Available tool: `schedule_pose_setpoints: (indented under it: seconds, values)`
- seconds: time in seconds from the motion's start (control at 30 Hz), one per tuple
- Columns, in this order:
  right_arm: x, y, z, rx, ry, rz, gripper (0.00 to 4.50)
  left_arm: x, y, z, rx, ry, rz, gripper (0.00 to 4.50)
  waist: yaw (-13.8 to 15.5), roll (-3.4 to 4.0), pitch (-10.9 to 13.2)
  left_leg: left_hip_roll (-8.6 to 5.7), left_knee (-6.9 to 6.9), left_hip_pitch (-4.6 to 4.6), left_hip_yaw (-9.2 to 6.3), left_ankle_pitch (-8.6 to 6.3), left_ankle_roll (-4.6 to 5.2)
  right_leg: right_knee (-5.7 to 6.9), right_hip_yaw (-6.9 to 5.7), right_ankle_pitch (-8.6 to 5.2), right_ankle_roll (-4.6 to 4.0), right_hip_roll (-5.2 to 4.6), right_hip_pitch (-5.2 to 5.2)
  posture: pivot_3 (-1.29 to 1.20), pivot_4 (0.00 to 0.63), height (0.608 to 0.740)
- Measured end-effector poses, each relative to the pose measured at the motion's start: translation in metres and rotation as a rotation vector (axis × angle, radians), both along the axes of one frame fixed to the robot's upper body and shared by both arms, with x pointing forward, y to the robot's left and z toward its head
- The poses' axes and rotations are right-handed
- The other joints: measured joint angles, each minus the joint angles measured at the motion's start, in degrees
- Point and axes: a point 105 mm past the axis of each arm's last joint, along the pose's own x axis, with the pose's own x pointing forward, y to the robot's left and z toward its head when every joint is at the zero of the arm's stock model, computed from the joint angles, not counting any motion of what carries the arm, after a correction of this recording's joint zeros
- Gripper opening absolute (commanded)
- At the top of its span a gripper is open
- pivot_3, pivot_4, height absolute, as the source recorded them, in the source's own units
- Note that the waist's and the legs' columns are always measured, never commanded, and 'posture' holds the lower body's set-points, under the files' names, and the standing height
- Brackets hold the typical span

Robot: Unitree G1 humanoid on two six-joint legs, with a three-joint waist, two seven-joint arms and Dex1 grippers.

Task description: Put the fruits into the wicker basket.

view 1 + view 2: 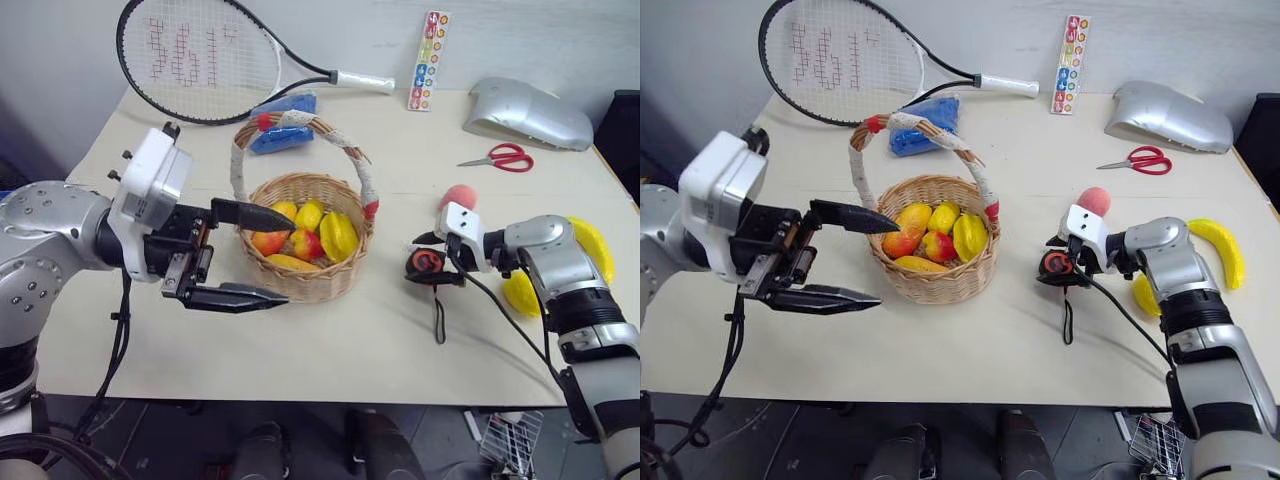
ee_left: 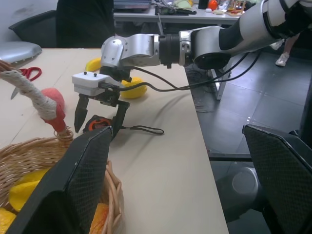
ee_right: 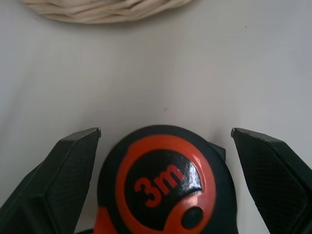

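One basket (image 1: pixel 940 285), one racket (image 1: pixel 840 60), one pair of scissors (image 1: pixel 1140 160).

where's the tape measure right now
The tape measure lies on the table's right half, between the open jaws of the right gripper, with the wicker basket to its left.

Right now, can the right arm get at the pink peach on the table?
Probably yes, but not straight away: the open right end effector straddles the tape measure, and the peach lies just behind the wrist on bare table, so the arm must back up first.
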Motion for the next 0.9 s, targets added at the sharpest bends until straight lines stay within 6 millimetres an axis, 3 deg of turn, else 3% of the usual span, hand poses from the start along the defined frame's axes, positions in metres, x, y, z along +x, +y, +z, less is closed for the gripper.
schedule_pose_setpoints:
  seconds: [0.1, 0.23, 0.4, 0.47, 0.53, 0.6, 0.67, 0.73, 0.83, 0.9]
  values:
    - [0.000, -0.004, -0.005, -0.025, 0.007, -0.012, 4.44, 0.000, 0.000, 0.000, 0.000, 0.000, 0.002, 4.50, -0.02, 0.00, 0.00, 0.03, 0.03, 0.00, 0.00, -0.01, -0.02, 0.02, 0.00, 0.00, 0.00, 0.00, 0.00, 0.00, 0.150, 0.740]
    - [0.001, -0.008, -0.010, -0.043, -0.002, -0.023, 3.72, 0.001, 0.000, 0.000, -0.003, -0.003, 0.004, 4.50, -0.09, 0.00, 0.00, 0.06, 0.04, 0.03, 0.02, -0.01, -0.05, 0.04, 0.03, 0.00, 0.00, 0.03, 0.01, 0.00, 0.150, 0.740]
    - [-0.002, -0.012, -0.011, 0.002, -0.003, -0.056, 3.72, 0.005, -0.004, 0.005, -0.014, -0.026, -0.003, 4.50, 0.00, 0.00, 0.00, 0.06, 0.09, 0.03, 0.01, -0.01, -0.05, 0.06, 0.03, 0.01, 0.01, 0.08, 0.03, 0.00, 0.150, 0.740]
    - [-0.004, -0.014, -0.005, 0.082, -0.016, -0.101, 3.72, 0.009, -0.006, 0.005, -0.031, -0.016, -0.006, 4.50, 0.18, 0.01, 0.00, 0.06, 0.09, 0.01, 0.00, -0.01, -0.05, 0.07, 0.01, 0.01, 0.01, 0.07, 0.03, 0.00, 0.150, 0.740]
    - [-0.003, -0.022, 0.015, 0.173, -0.074, -0.176, 3.72, 0.010, -0.010, 0.003, -0.047, -0.009, -0.019, 4.50, 0.16, 0.03, 0.01, 0.05, 0.10, -0.04, 0.00, -0.01, -0.04, 0.08, 0.02, 0.01, 0.02, 0.03, 0.01, 0.00, 0.150, 0.740]
    - [-0.004, -0.041, 0.045, 0.234, -0.150, -0.277, 3.72, 0.010, -0.013, 0.003, -0.054, -0.010, -0.026, 4.50, 0.24, 0.06, 0.03, 0.04, 0.09, -0.05, -0.02, -0.02, -0.04, 0.06, 0.01, 0.01, 0.02, -0.11, 0.01, 0.00, 0.150, 0.740]
    - [-0.016, -0.075, 0.074, 0.264, -0.227, -0.409, 3.72, 0.011, -0.016, 0.005, -0.072, -0.016, -0.029, 4.50, 0.64, 0.06, 0.03, 0.04, 0.07, -0.07, -0.09, -0.05, -0.04, 0.01, -0.09, 0.00, 0.01, -0.34, 0.01, 0.00, 0.150, 0.740]
    - [-0.035, -0.115, 0.088, 0.248, -0.269, -0.562, 3.72, 0.012, -0.018, 0.006, -0.090, -0.019, -0.032, 4.50, 1.40, 0.06, 0.03, 0.06, 0.04, -0.12, -0.10, -0.08, -0.03, -0.10, -0.13, 0.00, 0.00, -0.33, 0.02, 0.00, 0.150, 0.740]
    - [-0.082, -0.193, 0.071, 0.141, -0.232, -0.904, 3.72, 0.015, -0.020, 0.008, -0.117, -0.031, -0.027, 4.50, 2.57, 0.06, 0.01, -0.05, 0.04, -0.14, -0.11, -0.12, 0.02, -0.22, -0.19, -0.02, -0.01, -0.28, 0.07, 0.00, 0.150, 0.740]
    - [-0.106, -0.224, 0.054, 0.095, -0.191, -1.059, 3.72, 0.021, -0.019, 0.008, -0.133, -0.027, -0.008, 4.50, 2.42, 0.06, 0.02, -0.31, 0.09, -0.06, 0.03, -0.16, 0.10, -0.21, 0.00, 0.02, 0.07, -0.02, 0.10, 0.00, 0.150, 0.740]
